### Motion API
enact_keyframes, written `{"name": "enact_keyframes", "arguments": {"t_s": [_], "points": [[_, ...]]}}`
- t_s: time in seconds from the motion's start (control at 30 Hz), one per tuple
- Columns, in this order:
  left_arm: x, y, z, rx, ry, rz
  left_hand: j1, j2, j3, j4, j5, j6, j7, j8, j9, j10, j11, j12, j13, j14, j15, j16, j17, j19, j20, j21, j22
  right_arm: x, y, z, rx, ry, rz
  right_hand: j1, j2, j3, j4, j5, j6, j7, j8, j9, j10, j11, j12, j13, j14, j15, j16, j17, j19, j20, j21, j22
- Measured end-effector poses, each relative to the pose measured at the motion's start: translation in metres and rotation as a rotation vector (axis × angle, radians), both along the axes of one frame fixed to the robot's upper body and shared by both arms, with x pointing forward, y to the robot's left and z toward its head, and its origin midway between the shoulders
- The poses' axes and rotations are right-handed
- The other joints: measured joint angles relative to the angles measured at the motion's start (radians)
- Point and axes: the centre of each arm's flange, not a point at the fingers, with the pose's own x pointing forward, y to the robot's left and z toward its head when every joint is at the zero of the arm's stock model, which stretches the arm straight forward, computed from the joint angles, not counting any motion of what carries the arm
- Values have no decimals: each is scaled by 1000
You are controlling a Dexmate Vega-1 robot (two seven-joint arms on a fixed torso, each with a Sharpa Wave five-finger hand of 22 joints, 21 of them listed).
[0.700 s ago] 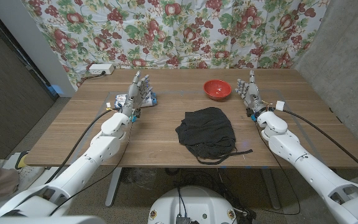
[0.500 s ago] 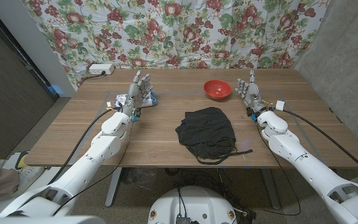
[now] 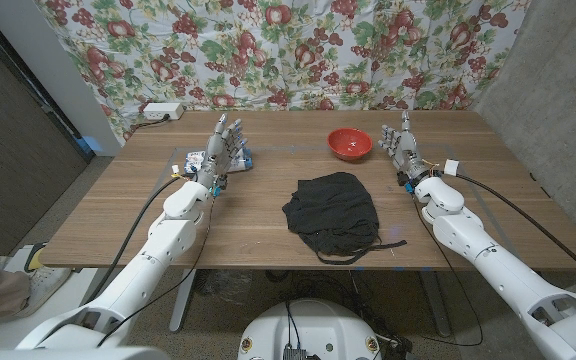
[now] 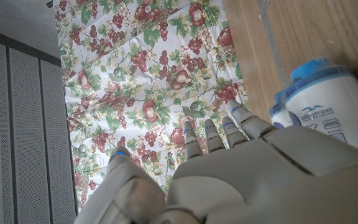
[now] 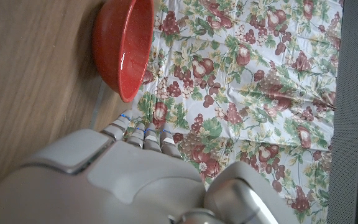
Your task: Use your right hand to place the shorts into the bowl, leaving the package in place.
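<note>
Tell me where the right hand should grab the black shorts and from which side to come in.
Go for the bunched right edge of the shorts, the side nearest the right hand, coming down from above. The cloth lies crumpled in a low heap in the middle of the table, so there are raised folds to pinch. A drawstring trails off its near right corner; it would probably lift poorly. The bowl sits just beyond.

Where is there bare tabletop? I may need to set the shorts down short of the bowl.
Bare wood lies between the shorts and the red bowl, and between the shorts and the left hand. It is crowded by the package behind that hand, and tighter between bowl and right hand.
</note>
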Motion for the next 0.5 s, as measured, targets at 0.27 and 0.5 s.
{"name": "enact_keyframes", "arguments": {"t_s": [0.27,0.5], "points": [[-2,0,0,7,-9,-6,0,0,0,0,0,0,0,0,0,0,0,0,0,-6,-6,0,0,-9,-9,0,0,-4,1,1,-34,-11,-7,19,-10,0,-8,0,-20,-1,0,0,-17,0,-4,0,-6,5,-5,0,-14,-1,-4,0],[-4,3,1,24,-20,-4,0,0,0,0,0,-6,2,-4,0,0,0,0,-3,-19,-3,0,0,-23,-55,0,-3,-6,4,1,-64,-16,-11,23,-13,1,-16,0,-32,-3,-5,0,-26,-2,-4,0,-15,7,-9,-3,-22,0,-5,0]]}}
